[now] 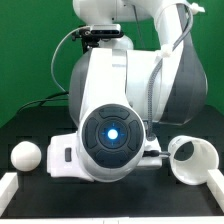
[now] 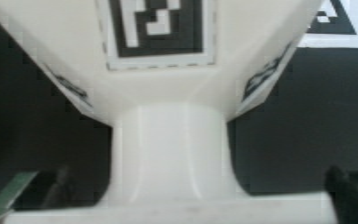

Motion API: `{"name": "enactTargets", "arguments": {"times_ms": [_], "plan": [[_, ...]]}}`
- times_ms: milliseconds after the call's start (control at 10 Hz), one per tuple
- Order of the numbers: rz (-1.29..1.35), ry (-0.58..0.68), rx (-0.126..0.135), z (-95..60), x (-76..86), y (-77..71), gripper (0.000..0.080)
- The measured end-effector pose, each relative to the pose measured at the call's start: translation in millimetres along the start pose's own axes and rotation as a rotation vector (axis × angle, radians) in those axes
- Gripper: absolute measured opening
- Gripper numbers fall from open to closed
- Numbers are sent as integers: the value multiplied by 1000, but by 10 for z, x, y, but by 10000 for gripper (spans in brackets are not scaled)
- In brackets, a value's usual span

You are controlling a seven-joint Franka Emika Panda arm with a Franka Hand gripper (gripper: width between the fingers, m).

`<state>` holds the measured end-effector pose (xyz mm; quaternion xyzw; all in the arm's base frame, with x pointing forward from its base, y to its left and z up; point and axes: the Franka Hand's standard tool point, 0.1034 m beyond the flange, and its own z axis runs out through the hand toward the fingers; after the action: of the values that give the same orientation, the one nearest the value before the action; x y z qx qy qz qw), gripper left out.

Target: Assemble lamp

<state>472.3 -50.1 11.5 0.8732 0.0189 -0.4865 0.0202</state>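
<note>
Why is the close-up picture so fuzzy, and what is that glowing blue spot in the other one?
Wrist view: the white part fills the frame, its edges and tag soft, the dark fingers smeared, likely too near to focus. Exterior view: sharper; the blue spot is a light on the arm, bright at its middle; bulb and shade show no glare.

One bulb (image 1: 25, 155), one shade (image 1: 198, 168) (both white)

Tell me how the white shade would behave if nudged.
The shade lies on its side, so it will probably roll, likely curving since it tapers. It looks like thin hollow plastic: probably light and stiff. Its smooth wall may slip in a pinch.
</note>
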Motion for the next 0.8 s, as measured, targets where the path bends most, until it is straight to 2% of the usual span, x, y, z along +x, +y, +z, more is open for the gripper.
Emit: {"name": "enactTargets", "arguments": {"times_ms": [100,200,700,800], "plan": [[0,0,0,0,0,0,570],[0,0,0,1,0,0,528],[0,0,0,0,0,0,528],[-1,-5,10,-23,-19,-26,528]]}}
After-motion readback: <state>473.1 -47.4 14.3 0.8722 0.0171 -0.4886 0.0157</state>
